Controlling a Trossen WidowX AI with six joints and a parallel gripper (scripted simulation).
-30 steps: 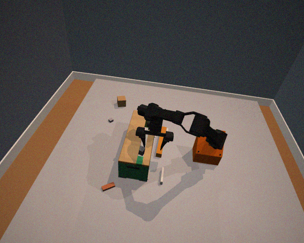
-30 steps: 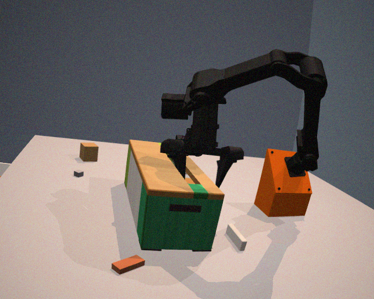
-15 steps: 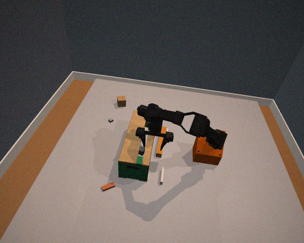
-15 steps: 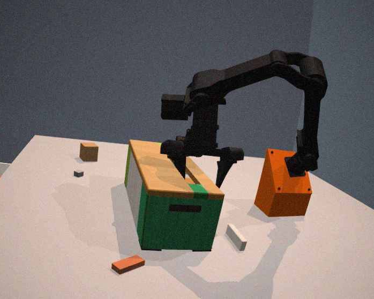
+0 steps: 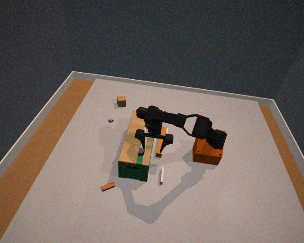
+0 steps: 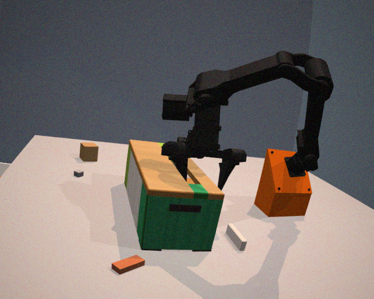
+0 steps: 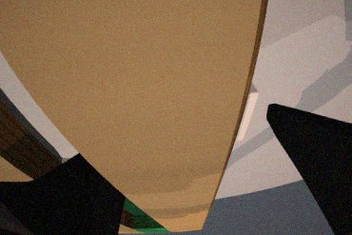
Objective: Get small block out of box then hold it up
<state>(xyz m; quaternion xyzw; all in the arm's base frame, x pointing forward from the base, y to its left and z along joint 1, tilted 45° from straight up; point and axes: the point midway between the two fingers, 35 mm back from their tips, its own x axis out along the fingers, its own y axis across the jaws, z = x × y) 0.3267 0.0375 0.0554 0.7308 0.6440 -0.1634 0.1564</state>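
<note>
We see the small block [image 5: 141,150] as a dark grey cube inside the slot in the lid of the box [image 6: 180,222], close to the green end. It is still on the shelf, not on the table [image 6: 309,257].

One finger [image 6: 181,165] of our gripper [image 6: 201,172] goes down into that slot, just behind the block. The other finger hangs outside the box, over the table on the arm's side. The fingers are spread wide and hold nothing.

We judge that we are in the first step: pushing the block along the shelf toward the green end, which has a dark opening [image 6: 185,208] in its face. Whether this end is the exit or the pocket, we cannot tell.

The next move calls for a slow, straight sweep along the slot without pressing on its edges, so the box is not shoved.
</note>
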